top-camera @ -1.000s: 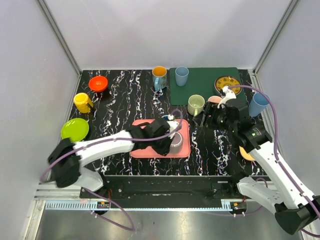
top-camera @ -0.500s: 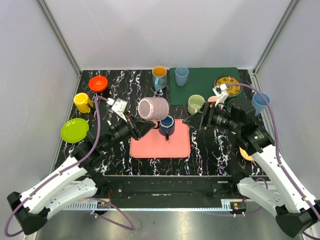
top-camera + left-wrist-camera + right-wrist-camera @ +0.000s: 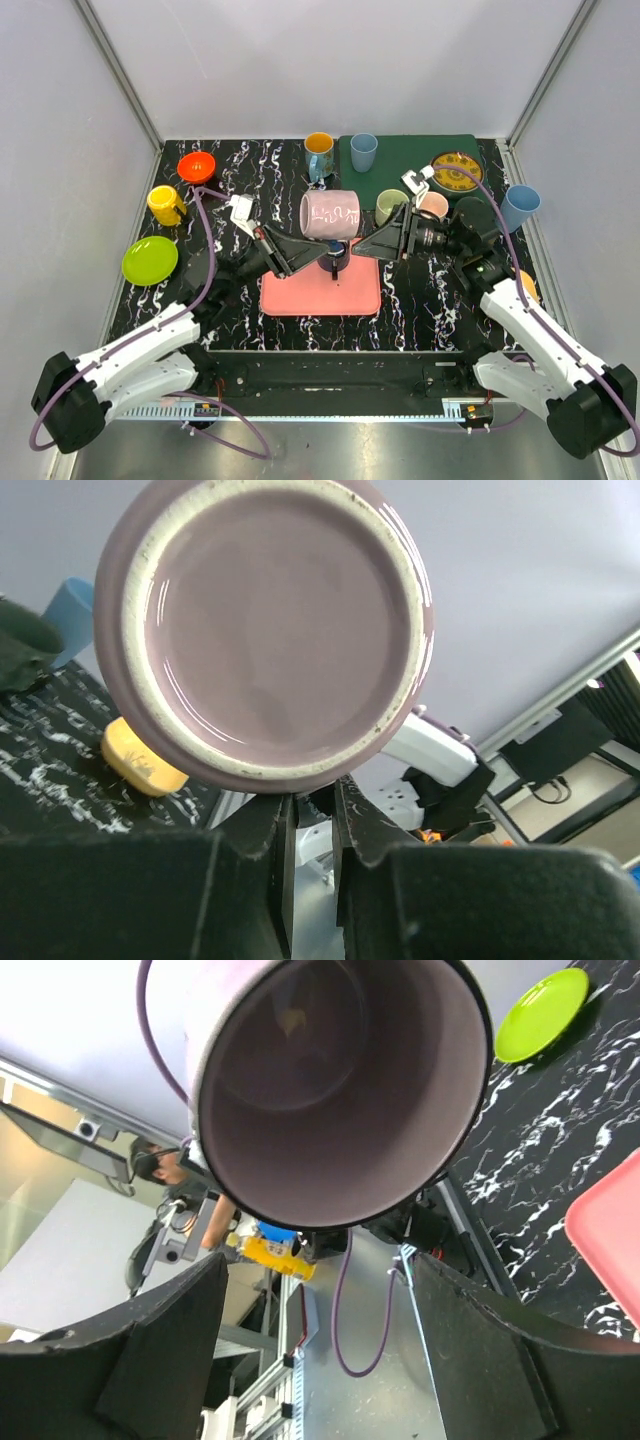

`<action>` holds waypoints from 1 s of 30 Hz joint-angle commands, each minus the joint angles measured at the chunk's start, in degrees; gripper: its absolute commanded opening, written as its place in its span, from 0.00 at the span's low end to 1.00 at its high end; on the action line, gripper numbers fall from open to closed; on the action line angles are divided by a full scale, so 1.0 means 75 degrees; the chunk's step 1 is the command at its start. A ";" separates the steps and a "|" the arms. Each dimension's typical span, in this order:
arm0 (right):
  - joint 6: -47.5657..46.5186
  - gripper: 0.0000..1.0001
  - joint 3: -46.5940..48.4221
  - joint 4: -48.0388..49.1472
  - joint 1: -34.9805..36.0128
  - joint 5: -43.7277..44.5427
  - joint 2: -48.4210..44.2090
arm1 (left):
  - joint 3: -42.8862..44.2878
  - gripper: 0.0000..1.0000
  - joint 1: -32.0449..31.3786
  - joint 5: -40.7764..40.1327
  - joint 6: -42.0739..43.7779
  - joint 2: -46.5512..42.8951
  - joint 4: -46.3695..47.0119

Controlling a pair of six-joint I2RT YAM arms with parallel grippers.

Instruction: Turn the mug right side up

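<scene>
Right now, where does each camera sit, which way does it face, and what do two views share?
Top external: above, behind the bases, looking down at the table; left arm and right arm show.
Left wrist: faces the mug base; left gripper fingers below.
Right wrist: faces the mug's open mouth; right gripper fingers spread below.
Shared: both wrists see one mug, opposite ends.

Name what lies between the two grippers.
The purple mug, on its side in the left gripper, mouth toward the right gripper; the top view shows it.
</scene>
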 commanded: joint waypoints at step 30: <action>0.1650 0.25 0.1050 0.3187 0.1008 0.0356 0.2023 | -0.0021 0.00 -0.0556 0.0600 0.0239 0.0561 0.1718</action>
